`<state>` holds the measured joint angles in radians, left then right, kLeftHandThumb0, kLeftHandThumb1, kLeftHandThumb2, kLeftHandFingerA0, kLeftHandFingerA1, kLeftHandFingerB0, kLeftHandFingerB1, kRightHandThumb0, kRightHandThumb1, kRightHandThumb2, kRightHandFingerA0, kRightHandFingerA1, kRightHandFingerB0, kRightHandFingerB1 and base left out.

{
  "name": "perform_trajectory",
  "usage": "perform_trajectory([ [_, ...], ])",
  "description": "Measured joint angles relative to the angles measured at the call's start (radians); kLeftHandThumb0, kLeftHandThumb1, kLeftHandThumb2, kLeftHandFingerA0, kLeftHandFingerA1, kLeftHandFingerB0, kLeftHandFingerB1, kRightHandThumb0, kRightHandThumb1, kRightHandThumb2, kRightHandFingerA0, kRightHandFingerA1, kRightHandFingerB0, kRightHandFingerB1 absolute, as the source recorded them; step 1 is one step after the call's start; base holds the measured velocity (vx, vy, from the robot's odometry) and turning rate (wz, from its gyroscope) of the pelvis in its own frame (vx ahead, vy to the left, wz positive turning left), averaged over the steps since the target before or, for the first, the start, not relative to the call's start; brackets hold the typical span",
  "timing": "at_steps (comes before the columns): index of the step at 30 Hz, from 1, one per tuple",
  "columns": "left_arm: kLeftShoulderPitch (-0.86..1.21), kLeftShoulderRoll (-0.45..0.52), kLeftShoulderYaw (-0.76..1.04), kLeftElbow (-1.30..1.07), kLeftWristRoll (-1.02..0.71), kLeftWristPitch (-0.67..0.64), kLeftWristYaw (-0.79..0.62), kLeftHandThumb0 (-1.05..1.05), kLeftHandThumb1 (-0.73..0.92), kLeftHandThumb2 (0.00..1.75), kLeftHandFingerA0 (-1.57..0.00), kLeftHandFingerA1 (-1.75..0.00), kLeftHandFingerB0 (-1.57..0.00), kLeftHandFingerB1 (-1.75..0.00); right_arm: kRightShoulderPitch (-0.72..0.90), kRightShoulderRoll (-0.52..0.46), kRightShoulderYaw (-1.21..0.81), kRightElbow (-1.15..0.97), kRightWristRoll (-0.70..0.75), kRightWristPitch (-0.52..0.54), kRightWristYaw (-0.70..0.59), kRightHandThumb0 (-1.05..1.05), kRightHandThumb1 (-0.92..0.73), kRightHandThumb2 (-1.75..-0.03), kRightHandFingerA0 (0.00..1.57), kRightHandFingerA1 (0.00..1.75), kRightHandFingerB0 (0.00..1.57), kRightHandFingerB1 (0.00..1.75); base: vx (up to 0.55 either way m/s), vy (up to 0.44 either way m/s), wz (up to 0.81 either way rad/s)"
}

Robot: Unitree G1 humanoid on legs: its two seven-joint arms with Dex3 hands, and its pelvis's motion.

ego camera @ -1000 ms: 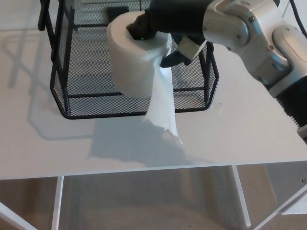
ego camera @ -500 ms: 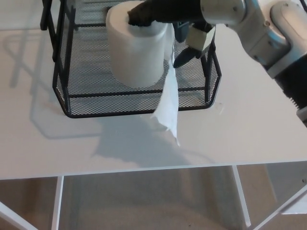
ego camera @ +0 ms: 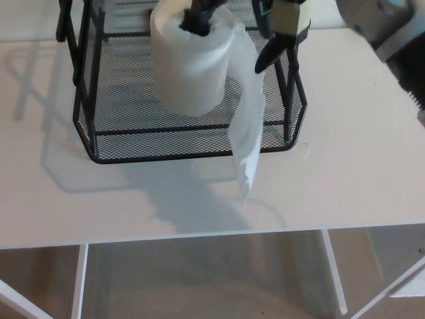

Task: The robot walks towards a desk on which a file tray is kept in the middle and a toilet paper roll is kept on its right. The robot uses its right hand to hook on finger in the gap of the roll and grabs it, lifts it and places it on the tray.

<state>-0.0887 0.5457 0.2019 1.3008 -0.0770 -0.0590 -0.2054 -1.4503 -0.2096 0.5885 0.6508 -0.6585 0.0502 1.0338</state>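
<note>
White worktop (ego camera: 345, 133) | right hand (ego camera: 229, 16) grips toilet paper roll (ego camera: 192, 63), one finger hooked in its core | roll over wire file tray (ego camera: 89, 133) (loose tail hanging outside) | left: set down, release

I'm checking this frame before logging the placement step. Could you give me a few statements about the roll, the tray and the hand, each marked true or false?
1. The toilet paper roll is over the black mesh file tray. True.
2. A finger of the right hand is hooked in the roll's core. True.
3. The roll is wound tight with no loose paper. False: a loose tail hangs over the tray's front rim.
4. The roll lies on the desk right of the tray. False: it is over the tray.
5. The left hand steadies the tray. False: no left hand shows.
</note>
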Motion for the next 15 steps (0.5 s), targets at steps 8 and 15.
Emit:
perform_trajectory([
  [8,0.012,0.000,-0.002,0.000,0.000,0.000,-0.002,-1.04,0.78,0.85,-0.74,-1.16,-0.41,-1.06,-0.163,-0.060,-0.047,0.080,0.015,0.033,0.115,-0.45,-0.57,-0.58,0.84,0.76,0.14,0.33,0.00,0.000,0.00],
  [15,0.034,0.001,-0.008,0.000,0.001,0.000,-0.008,-1.03,0.78,0.85,-0.71,-1.16,-0.38,-1.09,-0.240,-0.191,-0.228,0.136,0.095,0.107,0.191,-0.44,-0.52,-0.56,0.84,0.78,0.14,0.32,0.00,0.000,0.00],
])
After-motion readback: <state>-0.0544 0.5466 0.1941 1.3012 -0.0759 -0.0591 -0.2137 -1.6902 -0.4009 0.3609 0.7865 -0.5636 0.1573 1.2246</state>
